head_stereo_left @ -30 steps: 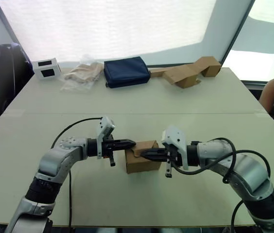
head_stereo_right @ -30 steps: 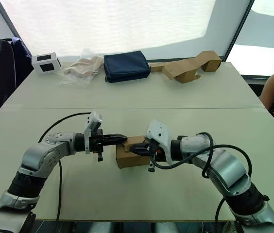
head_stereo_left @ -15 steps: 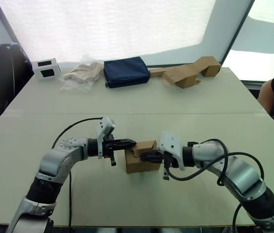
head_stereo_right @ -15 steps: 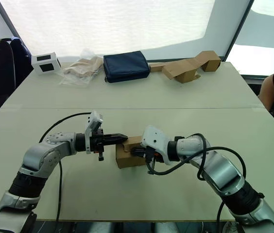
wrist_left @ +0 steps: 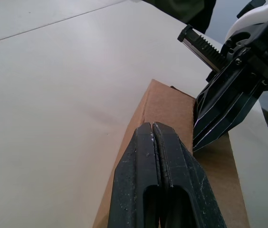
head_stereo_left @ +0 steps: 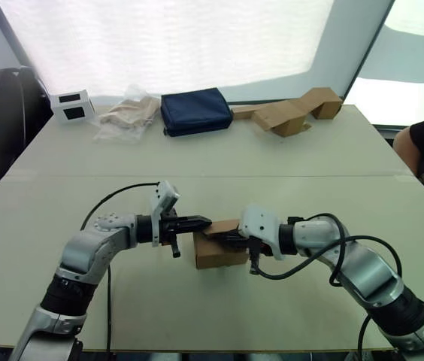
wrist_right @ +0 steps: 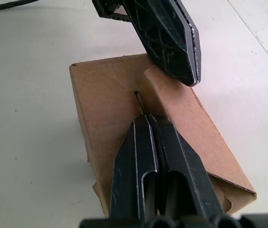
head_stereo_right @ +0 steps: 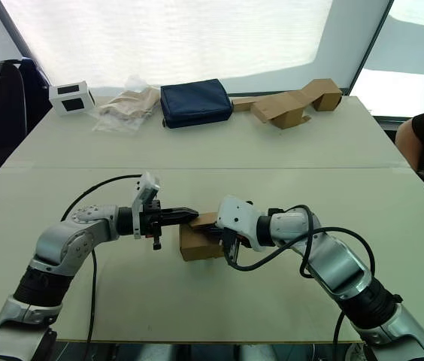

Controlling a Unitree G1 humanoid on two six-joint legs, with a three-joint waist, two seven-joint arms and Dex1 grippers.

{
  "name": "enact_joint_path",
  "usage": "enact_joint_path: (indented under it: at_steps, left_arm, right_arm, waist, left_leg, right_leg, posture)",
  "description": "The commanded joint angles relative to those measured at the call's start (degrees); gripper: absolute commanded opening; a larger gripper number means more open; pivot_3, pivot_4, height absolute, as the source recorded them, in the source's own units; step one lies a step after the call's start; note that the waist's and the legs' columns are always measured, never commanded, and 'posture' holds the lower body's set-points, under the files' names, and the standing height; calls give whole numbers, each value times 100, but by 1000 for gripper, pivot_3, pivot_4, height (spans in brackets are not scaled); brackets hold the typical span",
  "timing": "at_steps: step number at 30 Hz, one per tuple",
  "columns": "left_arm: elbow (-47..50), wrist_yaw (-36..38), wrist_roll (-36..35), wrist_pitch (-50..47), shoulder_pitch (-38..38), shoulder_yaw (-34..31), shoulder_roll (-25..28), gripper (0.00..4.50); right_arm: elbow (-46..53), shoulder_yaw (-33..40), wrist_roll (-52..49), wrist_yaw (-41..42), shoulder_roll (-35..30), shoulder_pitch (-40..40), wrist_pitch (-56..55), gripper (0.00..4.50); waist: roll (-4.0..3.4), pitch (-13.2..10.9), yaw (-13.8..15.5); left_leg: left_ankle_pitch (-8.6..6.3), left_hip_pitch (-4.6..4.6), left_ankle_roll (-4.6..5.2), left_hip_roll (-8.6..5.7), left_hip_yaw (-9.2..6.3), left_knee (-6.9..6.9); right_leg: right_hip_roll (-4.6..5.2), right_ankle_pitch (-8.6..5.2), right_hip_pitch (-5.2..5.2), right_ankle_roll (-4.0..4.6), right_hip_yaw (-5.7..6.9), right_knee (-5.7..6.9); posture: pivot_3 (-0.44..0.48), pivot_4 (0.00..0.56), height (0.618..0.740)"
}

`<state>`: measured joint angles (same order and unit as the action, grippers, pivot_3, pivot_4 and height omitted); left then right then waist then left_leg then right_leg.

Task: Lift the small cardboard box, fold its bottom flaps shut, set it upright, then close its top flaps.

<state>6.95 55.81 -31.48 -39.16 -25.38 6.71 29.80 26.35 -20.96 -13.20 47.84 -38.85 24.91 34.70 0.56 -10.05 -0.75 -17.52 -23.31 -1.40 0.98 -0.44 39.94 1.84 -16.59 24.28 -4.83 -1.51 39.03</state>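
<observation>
My left claw (head_stereo_left: 206, 222) and right claw (head_stereo_left: 213, 239), both clenched empty, are at the small cardboard box (head_stereo_left: 218, 254) from either side, the left's tip resting at its top flap (wrist_right: 172, 102), the right's pushing in at the flap's bulging edge. Box sits on the near worktop (head_stereo_left: 272, 162), centre, long axis left-right, flapped end facing up.

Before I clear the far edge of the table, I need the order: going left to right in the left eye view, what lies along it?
White box → clear plastic bag → dark blue pouch → folded brown cardboard.
</observation>
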Motion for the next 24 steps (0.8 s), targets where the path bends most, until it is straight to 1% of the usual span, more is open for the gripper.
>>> enact_joint_path:
  at_steps: [1,7,10,16,18,20,24]
  left_arm:
    - [99,71,231,198,58,163,98,7]
    - [72,158,460,428,68,307,187,7]
    - [90,108,235,266,36,99,100,7]
    - [303,-53,-358,-217,-88,-489,106,7]
    - [428,-128,-518,-377,-146,-612,111,7]
    - [557,-189,-598,-475,-151,-641,107,7]
    - [688,-256,-467,-451,-35,-459,94,7]
  right_arm:
    - [64,147,-70,62,52,48,59,0]
    - [290,618,-734,215,86,-29,505,0]
    - [264,844,-899,157,110,-34,617,0]
    - [107,1372,-1241,-95,310,71,854,0]
    - [60,1399,-1233,-131,315,91,863,0]
    - [-38,1251,-1052,-124,271,70,716,0]
    - [-166,990,-809,-134,301,76,528,0]
  waist:
    - [0,0,0]
    - [0,0,3]
    - [0,0,1]
    - [0,0,-4]
    - [0,0,-1]
    - [0,0,-1]
    - [0,0,-2]
  left_leg:
    - [0,0,0,0,0,0]
    - [0,1,0,0,0,0]
    - [0,2,0,0,0,0]
    - [0,1,0,2,0,0]
    - [0,1,0,2,0,0]
    - [0,0,0,2,0,0]
    - [0,1,0,0,0,0]
  right_leg:
    - [0,0,-1,0,0,0]
    - [0,0,-3,0,0,0]
    - [0,0,-3,0,0,0]
    - [-1,0,-3,0,0,0]
    - [-1,0,-3,0,0,0]
    - [1,0,-3,0,0,0]
    - [2,0,-3,0,0,0]
  posture:
    - [0,150,740]
    - [0,150,740]
    - [0,150,740]
    - [0,150,740]
    - [0,150,740]
    - [0,150,740]
    - [0,150,740]
